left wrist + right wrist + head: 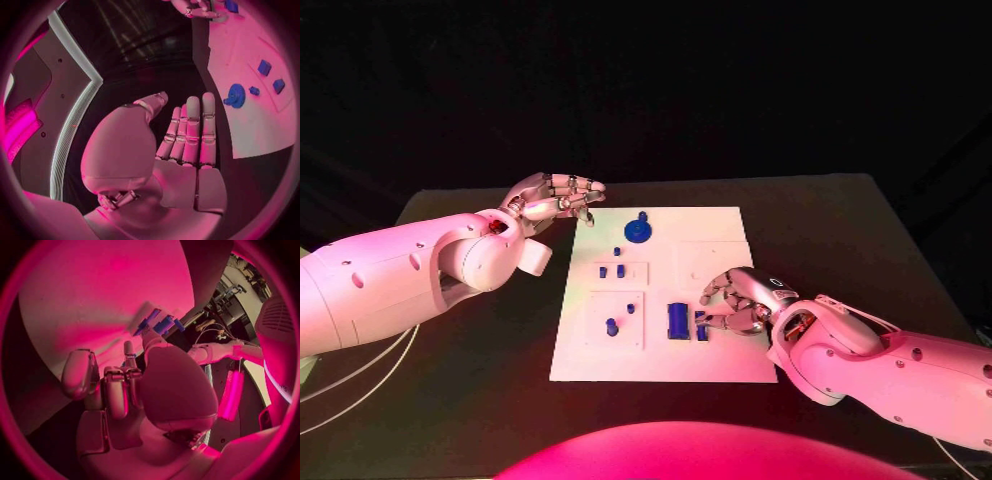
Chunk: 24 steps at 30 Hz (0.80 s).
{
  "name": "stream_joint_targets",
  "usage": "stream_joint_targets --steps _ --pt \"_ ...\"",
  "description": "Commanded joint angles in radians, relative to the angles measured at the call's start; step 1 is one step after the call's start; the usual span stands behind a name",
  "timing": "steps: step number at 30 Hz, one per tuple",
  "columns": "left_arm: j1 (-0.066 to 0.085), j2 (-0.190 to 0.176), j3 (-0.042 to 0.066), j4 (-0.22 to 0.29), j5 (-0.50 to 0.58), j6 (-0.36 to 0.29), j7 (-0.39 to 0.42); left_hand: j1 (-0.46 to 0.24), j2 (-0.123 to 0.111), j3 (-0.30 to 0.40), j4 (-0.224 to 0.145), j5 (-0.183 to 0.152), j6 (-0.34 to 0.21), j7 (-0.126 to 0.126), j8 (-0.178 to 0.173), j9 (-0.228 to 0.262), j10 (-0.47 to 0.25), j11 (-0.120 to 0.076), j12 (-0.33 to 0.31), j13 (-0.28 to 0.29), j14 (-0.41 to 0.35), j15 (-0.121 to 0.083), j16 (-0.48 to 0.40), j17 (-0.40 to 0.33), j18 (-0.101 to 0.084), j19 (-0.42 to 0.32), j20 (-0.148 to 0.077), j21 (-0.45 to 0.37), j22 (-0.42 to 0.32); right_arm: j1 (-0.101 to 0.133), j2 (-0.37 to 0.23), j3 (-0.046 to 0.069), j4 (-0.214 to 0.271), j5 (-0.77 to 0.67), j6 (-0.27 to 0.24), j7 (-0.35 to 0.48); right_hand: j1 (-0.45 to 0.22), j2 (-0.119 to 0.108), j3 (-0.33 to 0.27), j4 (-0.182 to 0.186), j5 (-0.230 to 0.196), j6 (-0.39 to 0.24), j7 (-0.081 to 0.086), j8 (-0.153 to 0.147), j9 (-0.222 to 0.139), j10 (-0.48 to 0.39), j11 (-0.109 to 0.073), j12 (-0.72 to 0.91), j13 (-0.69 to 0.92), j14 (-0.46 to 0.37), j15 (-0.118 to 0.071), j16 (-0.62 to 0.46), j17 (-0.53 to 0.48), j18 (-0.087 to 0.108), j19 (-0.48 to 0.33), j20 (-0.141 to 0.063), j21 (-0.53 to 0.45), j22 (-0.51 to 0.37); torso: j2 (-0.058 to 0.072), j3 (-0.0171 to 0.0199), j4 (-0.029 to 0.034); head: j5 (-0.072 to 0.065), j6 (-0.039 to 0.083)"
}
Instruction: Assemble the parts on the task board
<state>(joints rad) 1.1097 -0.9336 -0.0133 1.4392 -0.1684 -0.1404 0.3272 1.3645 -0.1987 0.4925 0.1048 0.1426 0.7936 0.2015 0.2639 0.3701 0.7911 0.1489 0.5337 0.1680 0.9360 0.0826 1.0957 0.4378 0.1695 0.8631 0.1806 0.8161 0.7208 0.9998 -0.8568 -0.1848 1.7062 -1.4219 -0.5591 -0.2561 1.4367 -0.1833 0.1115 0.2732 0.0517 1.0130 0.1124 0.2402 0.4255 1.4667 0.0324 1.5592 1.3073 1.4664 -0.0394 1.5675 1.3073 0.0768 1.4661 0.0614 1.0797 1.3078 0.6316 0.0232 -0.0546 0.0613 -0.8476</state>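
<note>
The white task board (689, 250) lies in the middle of the black table. On it are a round blue part (638, 231), small blue pieces (612, 271) in a recess, another piece (612, 326) in a lower recess, and a tall blue block (678, 320). My right hand (737, 300) rests over the board's near right part with its fingers curled. Its fingertips (145, 336) are at a small blue piece (701, 331) beside the block; whether they grip it is hidden. My left hand (557, 198) hovers off the board's far left corner, fingers (190, 132) straight, holding nothing.
The left wrist view shows the board's edge (250, 135) with the round part (235, 95) and small pieces (264, 67) beside my left hand. Bare black table (848, 230) surrounds the board. White cables (358, 375) hang at the left.
</note>
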Motion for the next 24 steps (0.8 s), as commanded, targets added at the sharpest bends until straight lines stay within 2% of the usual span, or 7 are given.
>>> stream_joint_targets --steps 1,7,15,18,21,22,24 --pt "0.0 0.001 0.001 0.002 0.0 0.012 0.008 0.012 0.001 -0.004 0.0 -0.002 -0.007 0.0 0.005 -0.001 -0.006 0.001 0.005 -0.001 -0.006 -0.001 0.005 0.0 0.014 0.007 -0.001 -0.005 -0.001 -0.001 -0.011 0.0 0.016 0.079 -0.076 0.093 -0.013 0.004 -0.018 0.013 -0.003 -0.011 0.001 -0.001 -0.003 0.094 0.002 -0.005 0.253 0.104 0.004 0.003 0.264 -0.002 0.023 0.003 -0.012 0.159 -0.002 -0.0005 -0.0011 0.0 0.003" --pt "0.0 0.006 0.001 -0.002 0.016 0.004 0.021 0.014 -0.001 -0.01 0.006 -0.003 -0.007 0.0 0.007 -0.002 -0.007 0.002 0.01 -0.001 -0.026 0.002 -0.006 -0.005 0.012 -0.002 0.001 -0.018 -0.007 0.042 -0.034 0.006 0.026 0.383 -0.159 0.341 -0.051 0.035 -0.084 0.017 0.001 -0.051 0.014 -0.013 -0.015 0.041 0.014 -0.087 0.205 0.093 0.014 -0.017 0.223 0.023 -0.014 0.013 -0.197 0.118 -0.006 -0.0042 -0.0047 -0.006 0.019" --pt "-0.004 0.029 0.0 -0.025 0.064 -0.031 0.053 0.028 0.0 -0.025 0.027 -0.002 -0.009 0.0 0.013 -0.005 -0.006 0.007 0.028 -0.004 -0.104 0.015 -0.068 -0.041 0.011 -0.043 0.014 -0.095 -0.047 0.118 -0.023 0.014 -0.077 0.71 -0.11 0.539 -0.042 0.067 -0.128 0.016 0.003 -0.07 0.02 -0.005 -0.021 -0.02 0.02 -0.172 0.15 0.062 0.02 -0.076 0.125 0.054 -0.068 0.021 -0.434 0.053 -0.026 -0.0185 -0.0111 -0.013 0.046" --pt "-0.006 0.047 0.0 -0.048 0.092 -0.055 0.071 0.035 0.0 -0.027 0.039 -0.002 -0.009 -0.001 0.016 -0.007 0.009 0.009 0.035 -0.009 -0.143 0.022 -0.121 -0.071 0.01 -0.064 0.023 -0.149 -0.079 0.141 -0.004 0.018 -0.147 0.849 -0.074 0.58 0.006 0.093 -0.136 0.01 0.006 -0.093 0.03 0.0 -0.025 -0.219 0.032 -0.44 -0.021 -0.051 0.029 -0.266 -0.127 0.104 -0.198 0.033 -0.868 -0.086 -0.035 -0.0241 -0.0112 -0.015 0.06" --pt "-0.008 0.071 0.0 -0.083 0.131 -0.087 0.094 0.041 -0.002 -0.027 0.054 -0.001 -0.008 -0.002 0.021 -0.009 0.022 0.013 0.024 -0.023 -0.174 0.033 -0.211 -0.115 0.009 -0.083 0.037 -0.225 -0.125 0.158 0.028 0.025 -0.243 0.985 -0.039 0.625 0.039 0.113 -0.153 0.015 0.005 -0.113 0.035 0.024 -0.026 -0.389 0.04 -0.723 -0.255 -0.152 0.041 -0.496 -0.358 0.109 -0.227 0.044 -0.959 -0.188 -0.042 -0.0272 -0.0112 -0.016 0.079" --pt "-0.008 0.076 0.0 -0.091 0.139 -0.094 0.1 0.043 -0.003 -0.026 0.059 -0.001 -0.008 -0.002 0.023 -0.009 0.022 0.017 0.009 -0.034 -0.187 0.041 -0.255 -0.133 0.007 -0.097 0.044 -0.261 -0.147 0.16 0.036 0.026 -0.263 1.007 -0.033 0.635 0.056 0.123 -0.147 0.014 0.006 -0.119 0.04 0.025 -0.026 -0.468 0.04 -0.824 -0.326 -0.258 0.046 -0.664 -0.525 0.1 -0.256 0.052 -0.986 -0.21 -0.043 -0.0273 -0.0114 -0.017 0.086" --pt "-0.009 0.1 0.0 -0.126 0.171 -0.116 0.121 0.052 -0.007 -0.024 0.075 -0.001 -0.003 -0.011 0.031 -0.01 0.048 0.027 -0.056 -0.078 -0.192 0.059 -0.4 -0.184 0.009 -0.124 0.07 -0.386 -0.23 0.166 0.066 0.033 -0.338 1.083 -0.005 0.667 0.071 0.134 -0.154 0.014 0.009 -0.129 0.047 0.042 -0.027 -0.469 0.05 -0.941 -0.458 -0.285 0.058 -0.777 -0.579 0.105 -0.291 0.065 -1.02 -0.294 -0.048 -0.0281 -0.0108 -0.017 0.104"
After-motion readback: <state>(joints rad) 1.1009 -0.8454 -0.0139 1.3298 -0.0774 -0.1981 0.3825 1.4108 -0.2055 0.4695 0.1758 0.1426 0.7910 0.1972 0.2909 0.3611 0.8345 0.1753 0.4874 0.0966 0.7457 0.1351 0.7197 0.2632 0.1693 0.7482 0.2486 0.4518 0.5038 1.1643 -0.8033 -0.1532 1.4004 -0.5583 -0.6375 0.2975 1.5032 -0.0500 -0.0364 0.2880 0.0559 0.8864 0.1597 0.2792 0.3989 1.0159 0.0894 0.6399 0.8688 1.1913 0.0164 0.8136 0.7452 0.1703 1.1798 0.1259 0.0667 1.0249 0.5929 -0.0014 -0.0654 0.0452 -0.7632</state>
